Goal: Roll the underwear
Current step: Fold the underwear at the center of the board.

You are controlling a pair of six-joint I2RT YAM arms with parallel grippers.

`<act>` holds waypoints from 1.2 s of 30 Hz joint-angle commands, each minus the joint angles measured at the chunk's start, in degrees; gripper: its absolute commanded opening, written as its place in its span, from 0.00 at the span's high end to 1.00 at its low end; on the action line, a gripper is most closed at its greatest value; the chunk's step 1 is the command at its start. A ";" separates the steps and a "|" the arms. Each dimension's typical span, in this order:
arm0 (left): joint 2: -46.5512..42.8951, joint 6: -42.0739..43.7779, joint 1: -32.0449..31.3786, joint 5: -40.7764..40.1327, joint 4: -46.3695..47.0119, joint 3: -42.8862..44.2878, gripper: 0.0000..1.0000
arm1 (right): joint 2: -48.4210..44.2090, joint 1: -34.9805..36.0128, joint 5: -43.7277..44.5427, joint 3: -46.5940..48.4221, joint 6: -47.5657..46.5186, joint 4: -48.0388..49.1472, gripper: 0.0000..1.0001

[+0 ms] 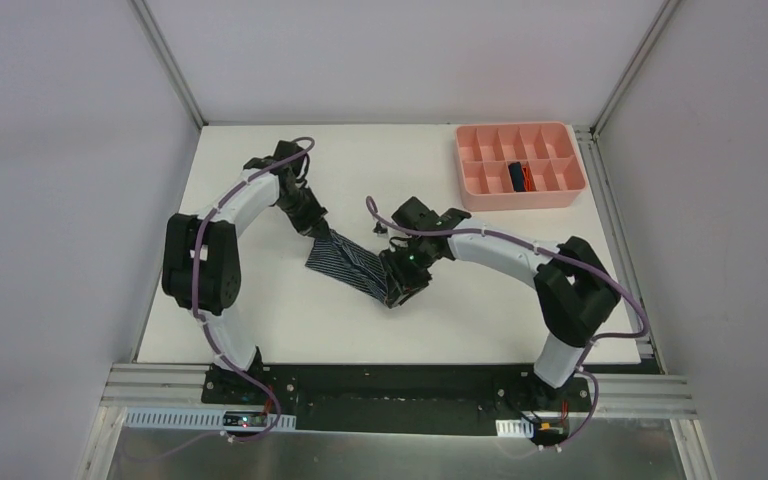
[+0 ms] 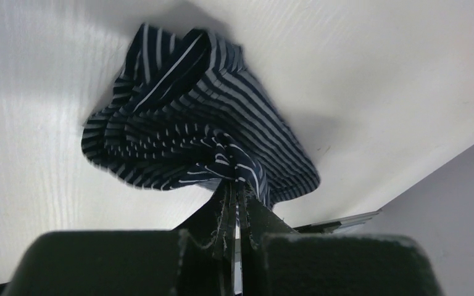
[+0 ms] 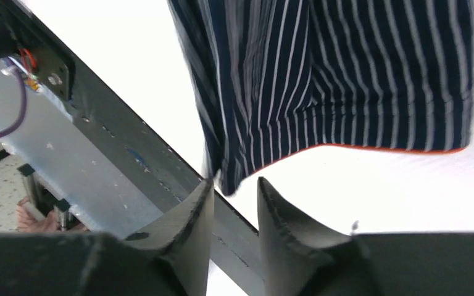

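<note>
The left gripper (image 2: pixel 236 196) is closed on the striped brief (image 2: pixel 191 123). Its two black fingers (image 2: pixel 213 216) press flat together on a bunched fold, and the stripes gather into small pleats toward the pinch. The cloth is thin and soft, dark blue with narrow pale lines. Beyond the fingers it lies crumpled on the white table (image 2: pixel 31 160).

The right gripper (image 3: pixel 234 200) stands open. Its two wedge-shaped black fingers have a clear gap between them. One corner of the striped brief hangs down to the mouth of this gap, beside the left fingertip, and it is not pinched. Here the cloth is smoother, the stripes run almost straight, and a thin orange line follows one hem.

In the top view, the striped brief stretches as a slanted band near the middle of the table, the left gripper at its far left end and the right gripper at its near right end.

At the far right corner, well apart, sits one pink tray (image 1: pixel 472 190), rectangular with rounded corners and thin dividing walls. In one compartment of its near row lies the navy brief (image 1: pixel 518 177), a small dark bundle with some orange.

In total there are two briefs, one tray and two arms.
</note>
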 commanded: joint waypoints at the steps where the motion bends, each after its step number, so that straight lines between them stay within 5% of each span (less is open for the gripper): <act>1: -6.52 2.59 0.32 1.63 -0.94 -7.19 1.00 | -4.70 4.41 6.72 -2.64 2.03 1.26 0.57; 7: -8.27 4.84 0.28 0.78 -0.84 -13.15 1.00 | -7.39 8.96 8.56 -6.29 7.69 8.47 0.50; 21: -8.32 5.22 0.32 -0.22 -0.86 -13.62 1.00 | -2.93 19.49 33.38 -2.74 5.83 10.46 0.49; 31: -7.98 5.23 0.32 -0.39 -0.83 -13.61 1.00 | 2.05 21.30 35.08 -2.77 3.62 13.51 0.49; 34: -7.81 5.25 0.32 -0.51 -0.83 -13.65 1.00 | 3.27 22.05 37.43 -3.70 3.74 15.28 0.62; 36: -7.81 5.23 0.33 -0.44 -0.85 -13.66 1.00 | 3.72 22.07 38.39 -4.29 3.79 15.70 0.82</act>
